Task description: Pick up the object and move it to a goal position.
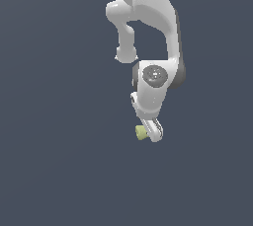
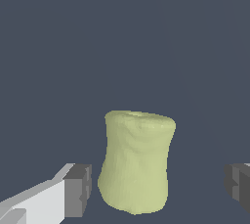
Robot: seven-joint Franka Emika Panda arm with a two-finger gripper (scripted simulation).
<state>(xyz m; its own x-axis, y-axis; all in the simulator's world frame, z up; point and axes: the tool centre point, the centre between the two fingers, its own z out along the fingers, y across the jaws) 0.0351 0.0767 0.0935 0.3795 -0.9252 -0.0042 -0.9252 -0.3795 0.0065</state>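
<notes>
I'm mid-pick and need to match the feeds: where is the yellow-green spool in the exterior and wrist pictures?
Exterior view: the yellow-green spool sits low in the picture, at the gripper tip, on the exterior view's left of the fingers.
Wrist view: the spool fills the lower centre, between the two dark finger pads, with a gap on each side.
Shared landmark: the gripper fingers beside the spool.

Flat, even simulator lighting; dim slate backdrop; no cast shadows; no glare; both views sharp, coarse-edged

Glossy white rounded arm [image 1: 148,18] with dark joint caps; white pincer [image 2: 156,189] with grey pads [image 2: 78,189].
</notes>
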